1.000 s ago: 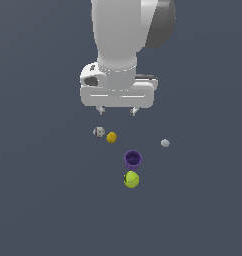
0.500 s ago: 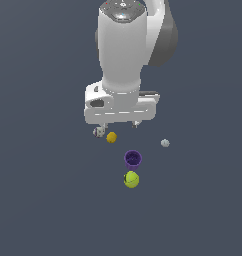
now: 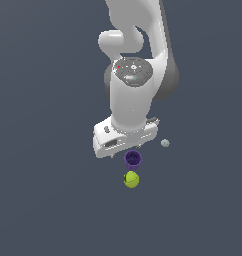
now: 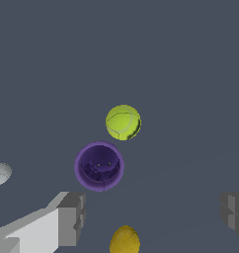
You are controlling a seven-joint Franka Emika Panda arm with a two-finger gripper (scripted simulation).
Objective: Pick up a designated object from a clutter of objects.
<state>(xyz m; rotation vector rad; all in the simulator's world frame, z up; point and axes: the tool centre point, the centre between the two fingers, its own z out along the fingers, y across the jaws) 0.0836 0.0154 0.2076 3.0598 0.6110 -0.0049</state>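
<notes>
The designated object, a yellow-green ball with a faint seam, lies on the dark floor nearest the bottom of the exterior view; it also shows as the yellow-green ball in the wrist view. Just behind it stands the purple cup, upright with its mouth up, seen from above as the purple cup. My gripper hovers above and just behind the cup, open, with nothing between its fingers. An orange-yellow ball lies below the open gripper; my hand hides it in the exterior view.
A small pale grey lump lies toward the exterior view's right of the cup, and the same grey lump sits at the edge of the wrist view. The white arm rises behind the clutter. The floor is plain dark grey.
The arm has swung down and forward toward the cup and the yellow-green ball. Its hand now covers the orange-yellow ball and the white-and-dark ball in the exterior view. The objects have not moved.
</notes>
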